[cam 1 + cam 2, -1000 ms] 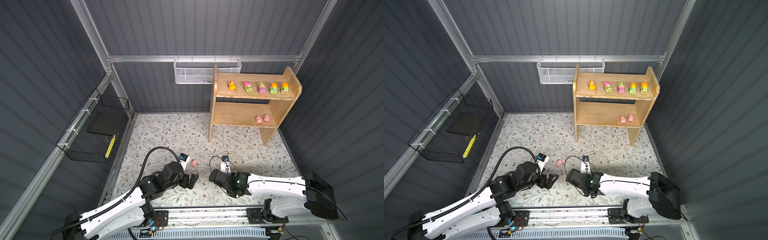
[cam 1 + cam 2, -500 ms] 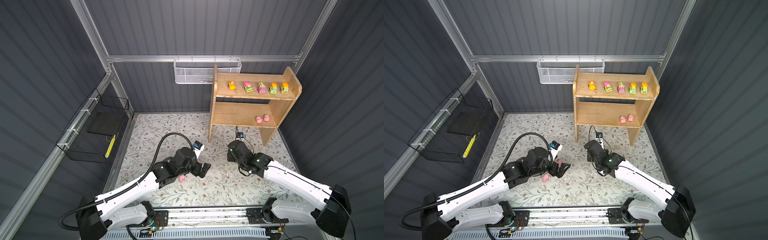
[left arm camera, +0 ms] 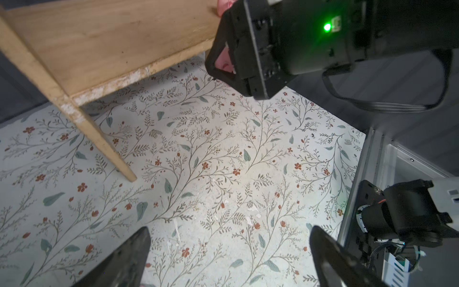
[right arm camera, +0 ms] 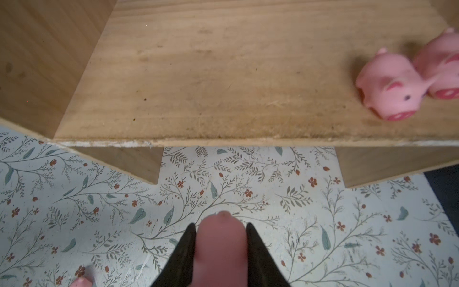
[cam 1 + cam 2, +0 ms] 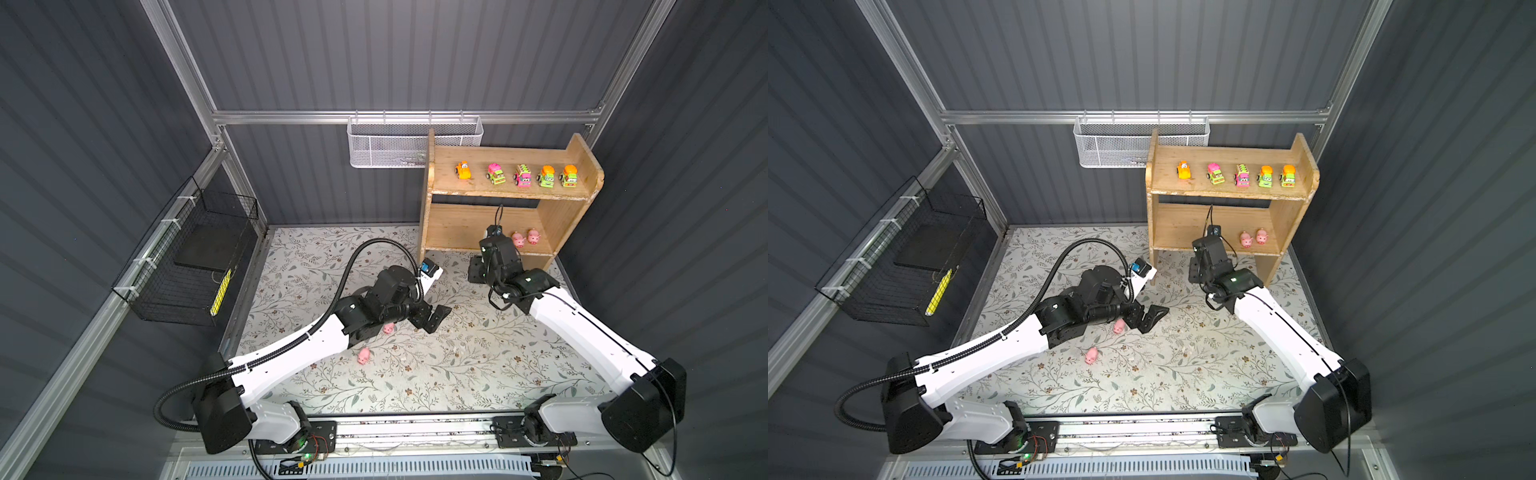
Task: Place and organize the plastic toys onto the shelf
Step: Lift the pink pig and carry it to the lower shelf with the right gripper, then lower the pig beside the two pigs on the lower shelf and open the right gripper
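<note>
Floral mat [image 5: 415,374], grey-walled cell. You see the right gripper [image 4: 219,228] clenched on a pink pig [image 4: 221,248] just before the shelf [image 5: 457,226], upper right of frame. The lower tier holds two shelved pigs [image 5: 518,240]; five vehicles [image 5: 522,176] line the tier above. At centre, the left gripper [image 5: 434,320] gapes near two loose pigs [image 5: 364,356].

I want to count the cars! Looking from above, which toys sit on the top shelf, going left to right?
Orange toy vehicle, green toy car with pink top, pink toy vehicle with yellow-green top, green toy truck with orange top, second green toy truck with orange top.
</note>
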Robot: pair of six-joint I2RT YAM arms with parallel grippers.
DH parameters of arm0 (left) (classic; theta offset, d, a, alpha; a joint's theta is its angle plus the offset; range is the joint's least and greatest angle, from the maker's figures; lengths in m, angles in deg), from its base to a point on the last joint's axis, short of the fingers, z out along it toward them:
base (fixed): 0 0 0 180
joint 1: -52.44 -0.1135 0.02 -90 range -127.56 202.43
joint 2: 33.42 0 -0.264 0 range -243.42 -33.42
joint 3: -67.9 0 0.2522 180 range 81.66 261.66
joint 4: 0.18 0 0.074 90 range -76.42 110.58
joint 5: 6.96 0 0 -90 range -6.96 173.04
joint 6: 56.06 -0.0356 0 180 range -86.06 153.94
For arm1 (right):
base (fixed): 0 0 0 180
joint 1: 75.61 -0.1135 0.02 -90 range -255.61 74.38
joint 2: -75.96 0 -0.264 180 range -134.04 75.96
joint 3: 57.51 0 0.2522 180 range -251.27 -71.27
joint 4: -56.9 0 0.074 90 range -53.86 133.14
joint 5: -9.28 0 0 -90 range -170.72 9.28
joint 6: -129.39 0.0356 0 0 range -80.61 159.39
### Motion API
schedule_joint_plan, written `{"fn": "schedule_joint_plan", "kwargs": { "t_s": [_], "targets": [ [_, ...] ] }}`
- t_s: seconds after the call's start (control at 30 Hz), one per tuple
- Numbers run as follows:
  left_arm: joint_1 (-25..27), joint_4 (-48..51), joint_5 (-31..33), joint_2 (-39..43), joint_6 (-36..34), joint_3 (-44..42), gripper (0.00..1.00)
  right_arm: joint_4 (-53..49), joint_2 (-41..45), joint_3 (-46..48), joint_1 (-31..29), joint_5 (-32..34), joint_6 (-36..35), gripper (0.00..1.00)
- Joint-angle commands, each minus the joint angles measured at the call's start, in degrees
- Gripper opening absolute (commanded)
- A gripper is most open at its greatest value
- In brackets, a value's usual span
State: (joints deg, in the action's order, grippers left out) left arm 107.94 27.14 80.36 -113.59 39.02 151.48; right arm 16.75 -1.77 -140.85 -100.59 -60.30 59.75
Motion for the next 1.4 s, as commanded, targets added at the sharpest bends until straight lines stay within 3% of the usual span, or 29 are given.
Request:
{"fn": "schedule_joint_plan", "kwargs": {
  "t_s": [0.0,0.3,0.57,1.37],
  "targets": [
    [0.04,-1.08,-2.63,-1.27,-4.22,3.48,1.00,0.90,-1.70,-2.93,2.28,-1.62,-2.93,0.33],
    [-0.14,-0.96,-2.91,-2.85,-7.34,5.64,1.00,1.04,-8.47,-10.51,8.69,-4.95,-8.16,0.33],
    [-0.21,-2.84,-6.81,-5.52,-5.62,6.52,1.00,0.43,-12.04,-14.15,12.10,-7.04,-10.74,0.33],
    [-0.22,-0.85,-6.16,-9.14,-6.76,10.51,1.00,1.52,-15.08,-13.65,18.28,-12.49,-15.36,0.34]
  ]
}}
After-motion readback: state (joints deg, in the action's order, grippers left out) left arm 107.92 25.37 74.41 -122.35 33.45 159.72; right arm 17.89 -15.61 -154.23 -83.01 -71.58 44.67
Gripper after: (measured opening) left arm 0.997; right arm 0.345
